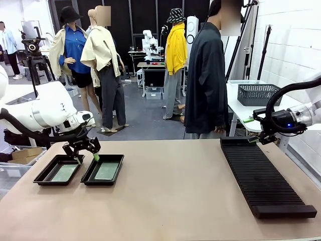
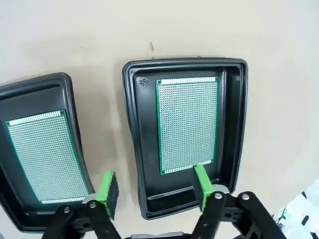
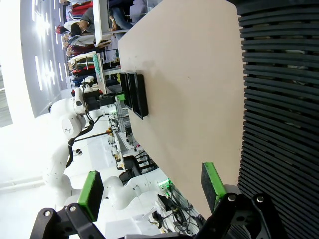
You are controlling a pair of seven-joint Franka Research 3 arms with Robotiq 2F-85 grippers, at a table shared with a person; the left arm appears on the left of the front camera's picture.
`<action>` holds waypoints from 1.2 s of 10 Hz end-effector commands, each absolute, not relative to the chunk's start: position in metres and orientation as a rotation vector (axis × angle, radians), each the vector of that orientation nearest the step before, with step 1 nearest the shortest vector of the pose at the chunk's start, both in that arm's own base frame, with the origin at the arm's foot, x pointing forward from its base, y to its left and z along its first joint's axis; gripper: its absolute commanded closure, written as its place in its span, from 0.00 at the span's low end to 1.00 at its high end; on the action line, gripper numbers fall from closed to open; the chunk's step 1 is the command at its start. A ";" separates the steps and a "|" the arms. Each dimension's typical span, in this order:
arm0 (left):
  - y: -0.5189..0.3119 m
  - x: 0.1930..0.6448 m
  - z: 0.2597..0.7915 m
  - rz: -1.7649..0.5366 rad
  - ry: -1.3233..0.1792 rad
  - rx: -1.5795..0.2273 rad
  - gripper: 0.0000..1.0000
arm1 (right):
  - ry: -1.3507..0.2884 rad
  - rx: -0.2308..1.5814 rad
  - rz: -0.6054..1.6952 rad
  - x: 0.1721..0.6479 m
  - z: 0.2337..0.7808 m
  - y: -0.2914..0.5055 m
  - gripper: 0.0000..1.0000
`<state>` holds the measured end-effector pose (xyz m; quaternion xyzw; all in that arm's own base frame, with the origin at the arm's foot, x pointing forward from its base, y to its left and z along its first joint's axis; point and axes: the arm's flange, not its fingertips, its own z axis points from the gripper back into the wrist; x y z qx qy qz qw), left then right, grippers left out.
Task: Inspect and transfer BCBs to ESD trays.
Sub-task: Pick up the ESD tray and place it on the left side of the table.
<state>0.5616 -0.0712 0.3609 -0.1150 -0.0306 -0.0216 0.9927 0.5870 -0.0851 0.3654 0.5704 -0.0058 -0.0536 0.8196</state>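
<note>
Surface [image 1: 175, 201] carries the ribbed rack [image 1: 263, 175] at right, empty of boards. Two ESD trays [image 1: 117, 161] at lower left each hold one BCB [image 2: 188, 124]. Left gripper [image 2: 154, 189] hovers above them — jaws wide, empty. Right gripper [image 3: 152, 186] likewise open, empty. Placement looks finished — next move: withdraw upward.

Grey floor [image 1: 145, 113], white brick wall [image 1: 288, 45]

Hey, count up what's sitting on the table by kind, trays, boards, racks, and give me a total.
ESD trays: 2, left and right
BCBs: 2, one lying in each tray, left and right
Long black slotted rack: 1
Total: 5
</note>
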 end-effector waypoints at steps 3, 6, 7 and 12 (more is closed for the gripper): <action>-0.071 0.556 0.364 -0.015 -0.045 -0.251 0.00 | -0.008 1.209 -0.131 0.589 0.366 -0.082 0.00; -0.071 0.560 0.363 -0.039 -0.057 -0.234 0.00 | -0.008 1.209 -0.131 0.589 0.366 -0.082 0.00; -0.071 0.560 0.363 -0.039 -0.057 -0.234 0.00 | -0.008 1.209 -0.131 0.589 0.366 -0.082 0.00; -0.071 0.560 0.363 -0.039 -0.057 -0.234 0.00 | -0.008 1.209 -0.131 0.589 0.366 -0.082 0.00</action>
